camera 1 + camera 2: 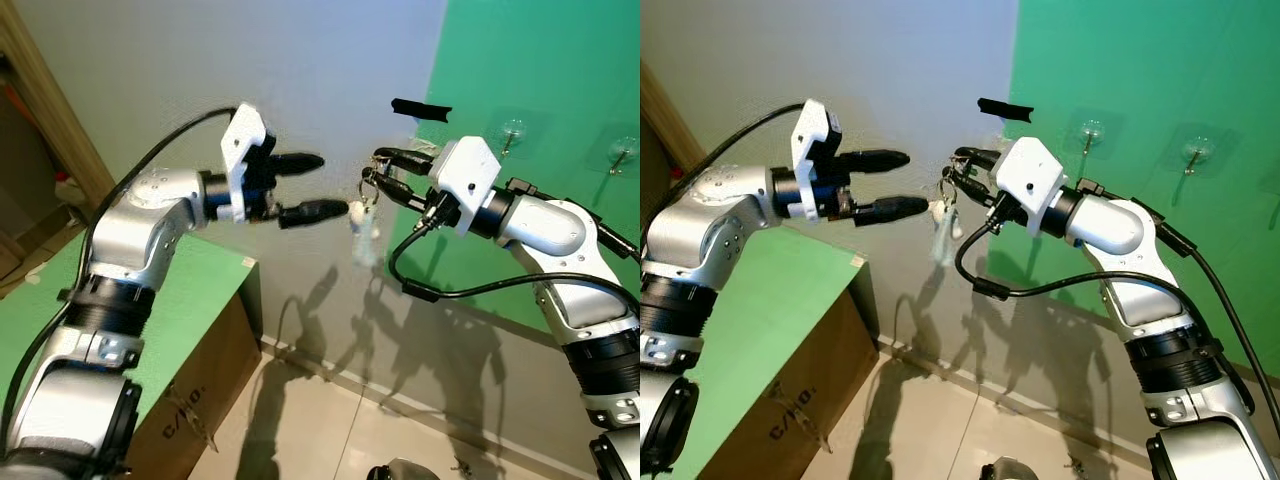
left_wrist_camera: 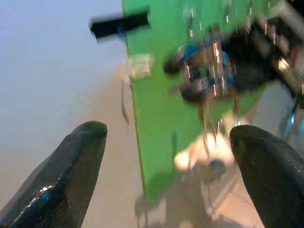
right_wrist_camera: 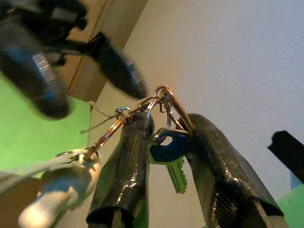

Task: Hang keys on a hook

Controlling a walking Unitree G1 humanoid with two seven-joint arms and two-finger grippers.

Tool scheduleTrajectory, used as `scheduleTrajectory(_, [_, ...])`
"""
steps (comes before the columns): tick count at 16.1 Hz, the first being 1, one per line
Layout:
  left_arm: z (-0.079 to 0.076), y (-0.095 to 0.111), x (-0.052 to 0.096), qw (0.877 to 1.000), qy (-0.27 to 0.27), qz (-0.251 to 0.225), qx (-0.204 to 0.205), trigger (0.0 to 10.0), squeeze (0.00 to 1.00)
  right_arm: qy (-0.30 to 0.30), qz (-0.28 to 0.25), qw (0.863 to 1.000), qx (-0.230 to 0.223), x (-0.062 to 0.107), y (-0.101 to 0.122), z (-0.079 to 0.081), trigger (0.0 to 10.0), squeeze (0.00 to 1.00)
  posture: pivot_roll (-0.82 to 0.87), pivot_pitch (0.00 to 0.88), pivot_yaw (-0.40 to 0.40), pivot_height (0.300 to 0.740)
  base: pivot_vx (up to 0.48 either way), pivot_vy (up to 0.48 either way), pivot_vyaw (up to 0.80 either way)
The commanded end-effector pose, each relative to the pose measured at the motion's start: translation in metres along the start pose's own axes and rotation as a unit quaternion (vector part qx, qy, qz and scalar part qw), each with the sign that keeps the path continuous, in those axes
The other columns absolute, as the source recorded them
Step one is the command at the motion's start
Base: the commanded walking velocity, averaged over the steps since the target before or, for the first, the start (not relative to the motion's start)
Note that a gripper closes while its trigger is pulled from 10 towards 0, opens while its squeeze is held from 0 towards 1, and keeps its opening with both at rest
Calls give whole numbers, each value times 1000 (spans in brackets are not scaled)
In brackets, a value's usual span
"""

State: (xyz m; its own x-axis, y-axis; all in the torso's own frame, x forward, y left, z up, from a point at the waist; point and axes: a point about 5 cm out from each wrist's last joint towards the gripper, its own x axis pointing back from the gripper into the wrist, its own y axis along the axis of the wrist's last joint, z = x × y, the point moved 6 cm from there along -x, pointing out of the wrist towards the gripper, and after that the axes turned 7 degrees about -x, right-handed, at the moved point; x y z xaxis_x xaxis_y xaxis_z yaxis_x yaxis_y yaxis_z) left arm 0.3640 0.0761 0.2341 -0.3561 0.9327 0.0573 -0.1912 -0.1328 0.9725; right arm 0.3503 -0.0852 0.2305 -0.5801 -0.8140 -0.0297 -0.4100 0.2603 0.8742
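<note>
The right gripper point(image 1: 382, 172) is up in front of the wall, its fingers pinched on the key bunch point(image 3: 164, 142); the right wrist view shows the blue-headed key point(image 3: 167, 153) and its rings wedged between the two black fingers, with a pale fob point(image 1: 362, 222) dangling below on a chain. The left gripper point(image 1: 312, 186) faces it with fingers spread wide and empty, its lower fingertip just beside the fob; this looks like a handover in mid-air, or a steadying move. The clear adhesive hooks point(image 1: 511, 131) sit on the green panel point(image 1: 540, 60), behind and to the right of the right arm, well apart from the keys; nothing hangs on them yet. The risk from here: the ring is held loosely on the fingers rather than clamped flat, so a swing of the fob could slip the bunch free; a badly timed release between grippers would drop it to the tiled floor point(image 1: 330, 420).
</note>
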Motion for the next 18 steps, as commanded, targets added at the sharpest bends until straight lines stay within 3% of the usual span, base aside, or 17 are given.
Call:
scheduleTrajectory(1, [3,11,1,1000,3,-18,-9,10000,0,-1,2,999,34,0,4,-1,0,0,-128,0,42,722,0,0,0])
scheduleTrajectory(2, [-3,16,1,999,-15,-40,-10,10000,0,-7,5,998,58,-1,5,-4,0,0,-126,0,40,722,0,0,0])
scheduleTrajectory(5, [-7,18,2,998,-29,-54,-32,10000,0,-6,-4,998,57,-2,9,-6,0,0,-124,0,36,722,0,0,0])
scheduleTrajectory(7, [-14,14,4,997,-57,-50,-28,10000,0,0,-15,999,32,-2,14,-5,0,0,-121,0,34,722,0,0,0])
scheduleTrajectory(10, [-22,4,11,994,-106,-34,-1,10000,0,37,-37,998,-38,0,24,3,0,0,-124,0,37,722,0,0,0])
scheduleTrajectory(17, [-24,12,10,990,-135,-49,10,10000,0,81,-34,994,-60,4,31,13,0,0,-132,0,46,722,0,0,0])
scheduleTrajectory(18, [-24,13,10,989,-137,-52,11,9451,0,88,-30,994,-61,4,31,15,0,0,-131,0,45,722,0,0,0])
